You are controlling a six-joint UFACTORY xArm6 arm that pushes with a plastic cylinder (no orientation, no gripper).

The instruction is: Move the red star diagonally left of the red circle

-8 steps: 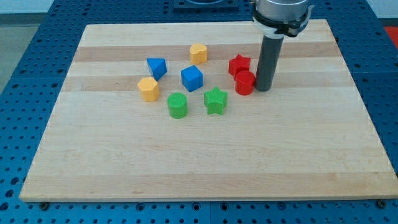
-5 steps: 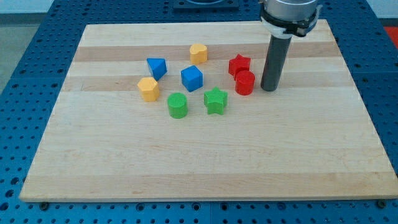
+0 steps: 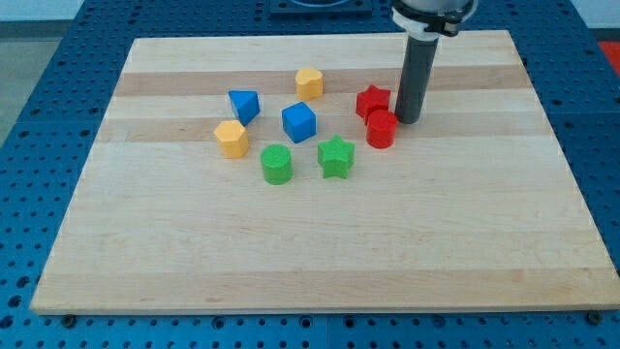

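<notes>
Pale wooden worktop (image 3: pixel 465 223) carries all the blocks, and my tip (image 3: pixel 408 120) rests on it just to the view's right of the red star (image 3: pixel 372 100), close beside it, though I cannot tell whether they touch. There are no fingers on this arm, only the dark rod, so nothing is grasped. The red circle (image 3: pixel 381 128) sits just below and to the view's left of my tip, touching or nearly touching the star's lower edge. Farther to the view's left of my tip lie the blue cube (image 3: pixel 299 121), the yellow block (image 3: pixel 309 82) toward the view's top, the blue wedge-like block (image 3: pixel 244 105) and the yellow hexagon (image 3: pixel 232 138). Below those, the green star (image 3: pixel 336 157) and green cylinder (image 3: pixel 276 164) stand side by side.
</notes>
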